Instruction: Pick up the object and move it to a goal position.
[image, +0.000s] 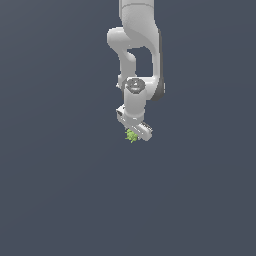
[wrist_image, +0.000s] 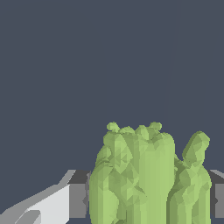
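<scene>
Wrist view: we see the fingers (wrist_image: 78, 199) clamped on the lime-green object (wrist_image: 144, 179), plain grey floor (image: 55, 200) around, nothing obstructing

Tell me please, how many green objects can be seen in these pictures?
1. The single lime-green lump sits at the pincer in the exterior view; the wrist view shows it between the fingers. No others appear.

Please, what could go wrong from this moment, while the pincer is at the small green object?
1. The lime-green object is spiky and irregular, so the pincer may touch only a few points of it; it could slip or turn when moved.
2. In the exterior view the object sticks out beside the pincer, not centred under it, so the hold may be off-centre.
3. No goal marker shows in either view, so placement cannot be checked.
</scene>
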